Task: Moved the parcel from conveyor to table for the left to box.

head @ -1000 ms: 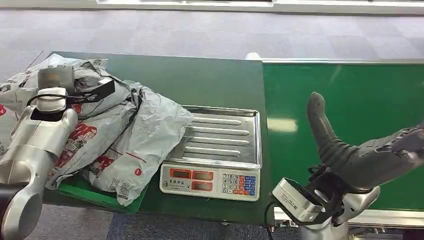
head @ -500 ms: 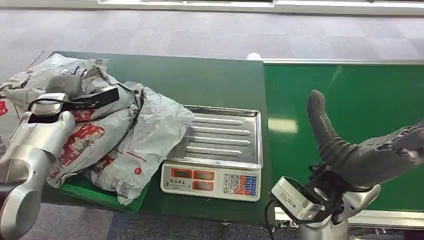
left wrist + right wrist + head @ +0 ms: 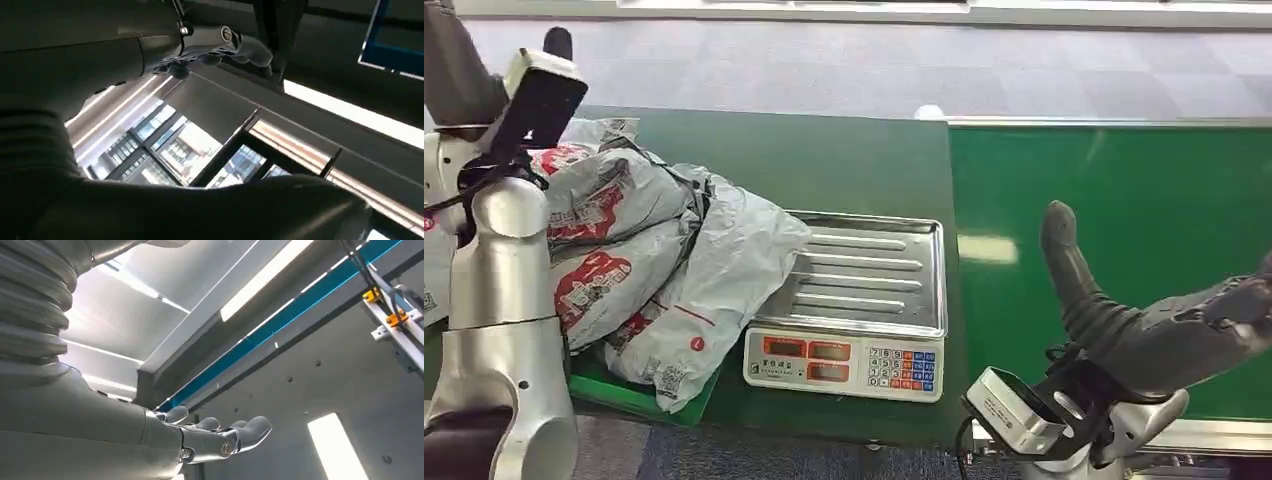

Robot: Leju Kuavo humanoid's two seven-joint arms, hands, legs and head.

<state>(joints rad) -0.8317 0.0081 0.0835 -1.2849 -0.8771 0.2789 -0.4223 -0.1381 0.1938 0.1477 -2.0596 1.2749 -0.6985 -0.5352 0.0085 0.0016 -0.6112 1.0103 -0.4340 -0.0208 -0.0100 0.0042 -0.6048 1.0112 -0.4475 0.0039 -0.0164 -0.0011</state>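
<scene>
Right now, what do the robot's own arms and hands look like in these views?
Both arms are smooth silver metal tubes. The left arm has black cables at the wrist and a black-and-white camera box. The right hand is dark grey with a thick thumb and a ribbed grey cover. The left hand has grey fingers.

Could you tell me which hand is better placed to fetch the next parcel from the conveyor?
Probably the right hand: it hovers open over the green conveyor, while the left hand is raised above the parcels at the table's left side.
</scene>
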